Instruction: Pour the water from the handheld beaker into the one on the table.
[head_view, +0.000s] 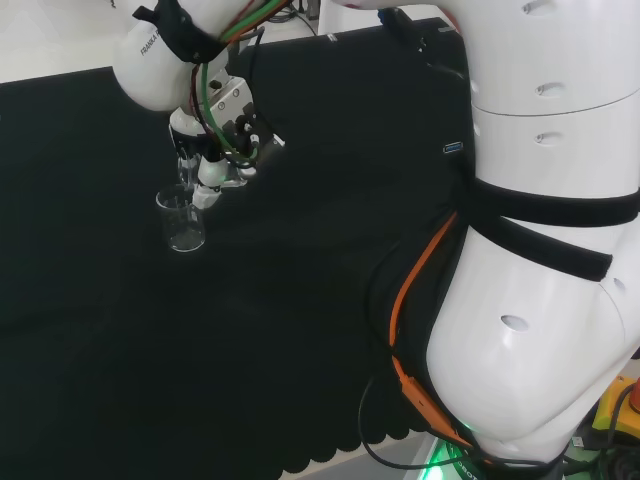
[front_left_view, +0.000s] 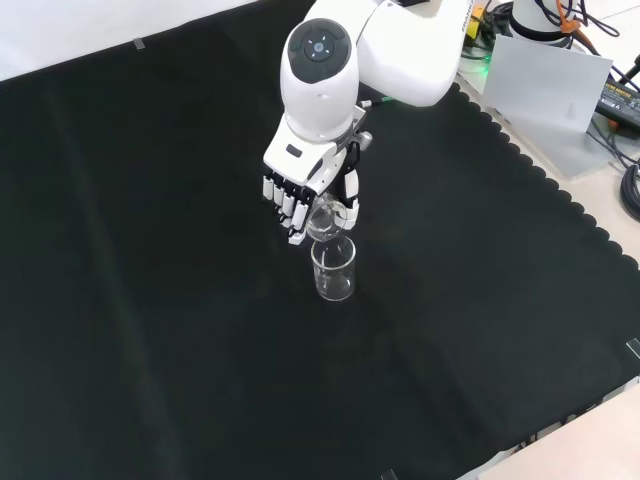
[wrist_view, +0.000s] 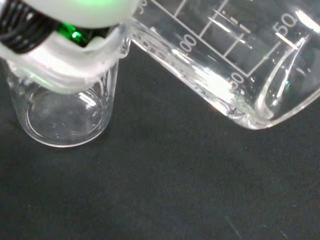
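From the front view I have the hand (front_left_view: 305, 195) low over the middle of the black cloth (front_left_view: 150, 300) on the tabletop, its fingers (front_left_view: 288, 205) curled round a clear held beaker (front_left_view: 325, 222); the beaker is tipped, its mouth toward the standing beaker (front_left_view: 333, 270) just below it in that view. The standing beaker sits upright on the cloth, just beside the hand; I cannot tell whether the two glasses touch. In the head view the hand (head_view: 215, 165) is just above and to the right of the standing beaker (head_view: 184, 220), with the white arm links (head_view: 540, 220) large at the right. From the wrist view the held beaker (wrist_view: 235, 55) lies steeply tilted, printed scale lines showing on its wall; the standing beaker (wrist_view: 67, 115) is close beside it; I cannot tell how much water either holds.
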